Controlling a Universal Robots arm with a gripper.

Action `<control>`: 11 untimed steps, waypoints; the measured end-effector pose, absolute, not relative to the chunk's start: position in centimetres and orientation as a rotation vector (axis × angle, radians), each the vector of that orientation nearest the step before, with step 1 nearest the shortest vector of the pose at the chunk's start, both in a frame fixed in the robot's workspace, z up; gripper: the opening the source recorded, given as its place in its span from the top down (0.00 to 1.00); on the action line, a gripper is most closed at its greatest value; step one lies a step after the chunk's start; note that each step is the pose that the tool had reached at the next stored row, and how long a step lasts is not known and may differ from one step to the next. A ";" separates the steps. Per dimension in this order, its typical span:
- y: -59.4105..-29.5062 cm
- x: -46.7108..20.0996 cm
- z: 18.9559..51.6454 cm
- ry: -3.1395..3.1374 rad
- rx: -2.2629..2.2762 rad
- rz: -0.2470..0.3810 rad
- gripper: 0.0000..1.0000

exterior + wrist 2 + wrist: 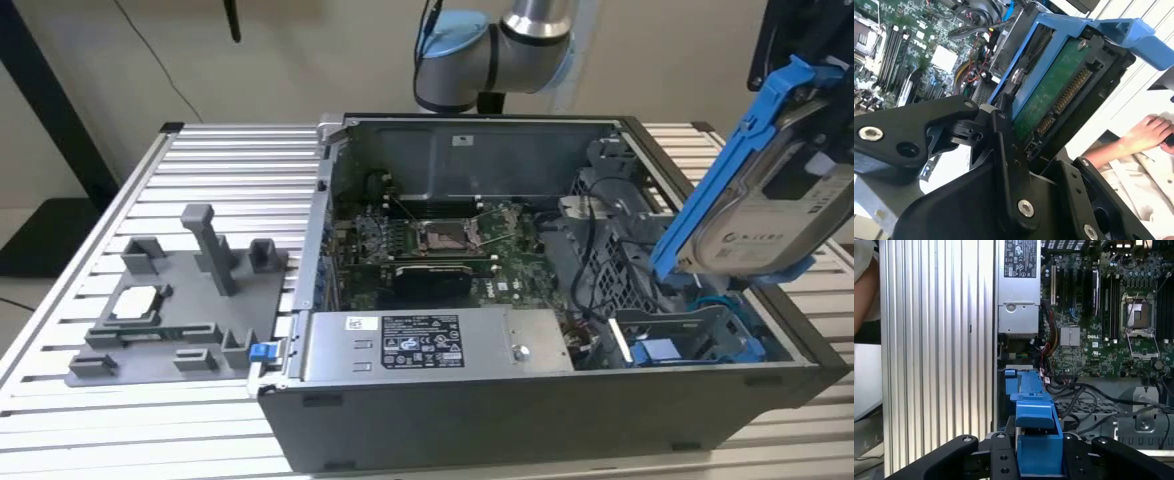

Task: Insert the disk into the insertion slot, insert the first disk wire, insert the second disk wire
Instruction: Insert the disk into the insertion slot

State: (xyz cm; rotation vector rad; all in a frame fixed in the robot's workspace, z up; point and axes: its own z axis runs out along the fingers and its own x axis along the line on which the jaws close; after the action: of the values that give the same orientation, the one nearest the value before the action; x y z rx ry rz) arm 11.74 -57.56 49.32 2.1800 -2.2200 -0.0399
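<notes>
I count one pincer (1036,452) of my own and one disk (774,205), at the exterior view's right edge; one insertion slot (683,335) at lower right. One open computer case (534,415) mid-frame, with one power supply box (427,345) and one motherboard (441,240). One grey fixture tray (147,312) at left. One person's hand (1146,132) in the second wrist view.

The robot arm (487,60) is a smooth silver-grey tube with a rounded pale blue joint cap (451,35) and a thin black cable (430,25), and its matt black gripper (1039,457) has angular links studded with round silver screws (1025,208).
</notes>
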 end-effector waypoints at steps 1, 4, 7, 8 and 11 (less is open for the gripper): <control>-57.6 11.7 49.4 -2.220 2.180 -0.040 1.00; -57.7 11.7 49.4 -2.220 2.180 -0.041 1.00; -58.1 11.7 49.0 -2.221 2.181 -0.043 1.00; -58.3 11.7 48.8 -2.222 2.182 -0.044 1.00; -58.6 11.7 48.2 -2.222 2.182 -0.045 1.00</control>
State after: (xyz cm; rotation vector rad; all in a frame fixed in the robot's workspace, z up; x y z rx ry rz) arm 11.75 -58.63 48.23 2.1825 -2.2223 -0.0455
